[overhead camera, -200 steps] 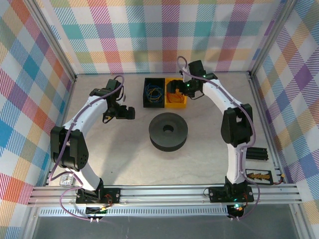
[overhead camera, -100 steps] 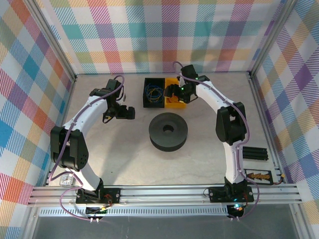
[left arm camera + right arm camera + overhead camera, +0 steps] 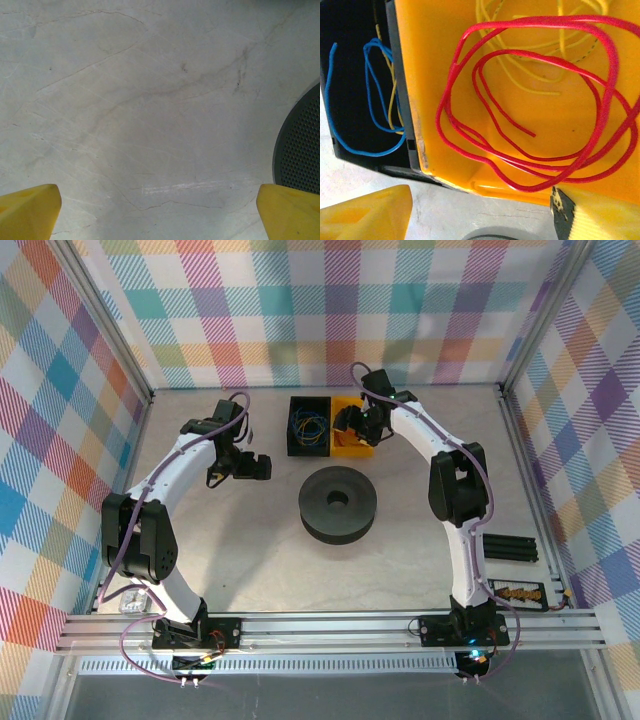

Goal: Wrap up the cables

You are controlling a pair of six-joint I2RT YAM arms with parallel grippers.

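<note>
The right jaws stood apart, gripping nothing, over the yellow plastic bin (image 3: 435, 75) where the thin red cable (image 3: 606, 100) lay looped. A thin blue cable (image 3: 370, 152) lay in the adjoining black bin (image 3: 347, 75). The left jaws gaped wide over the bare grey bench (image 3: 150, 100).

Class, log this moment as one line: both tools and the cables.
left tool: open, over table | right tool: open, at yellow bin | red cable: loose in bin, not gripped

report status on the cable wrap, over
Left gripper open over bare table. Right gripper open above yellow bin. Red cable lying loose in the bin, not gripped. Nothing blocking it.
</note>
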